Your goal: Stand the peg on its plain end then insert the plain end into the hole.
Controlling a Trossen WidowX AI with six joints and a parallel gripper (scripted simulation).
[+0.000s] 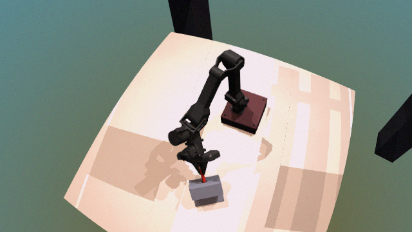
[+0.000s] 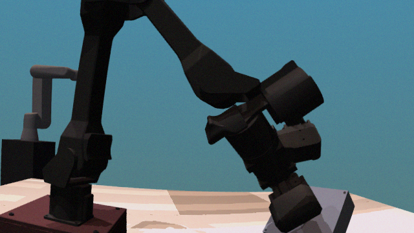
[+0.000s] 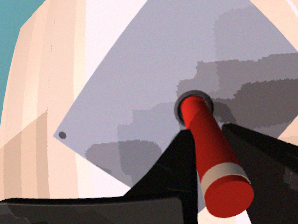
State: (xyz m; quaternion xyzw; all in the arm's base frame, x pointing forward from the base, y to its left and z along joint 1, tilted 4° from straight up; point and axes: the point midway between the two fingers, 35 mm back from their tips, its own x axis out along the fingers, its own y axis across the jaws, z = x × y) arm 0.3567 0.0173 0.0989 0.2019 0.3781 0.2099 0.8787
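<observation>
Possibly jamming next — peg (image 1: 203, 178) (image 3: 212, 137) set slightly askew at the hole (image 3: 177, 111), plain end catching on the rim if pushed off-axis. Banded end uppermost, shaft between the fingertips. End effector (image 1: 201, 170) (image 3: 206, 137) nearly closed, gripping the peg — sloped panel (image 1: 206, 190) (image 2: 330, 202) (image 3: 120, 85) just beyond.

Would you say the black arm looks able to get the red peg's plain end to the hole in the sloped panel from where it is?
Probably yes: the gripper holds the red peg, plain end at the hole's mouth, nothing visible between.
</observation>
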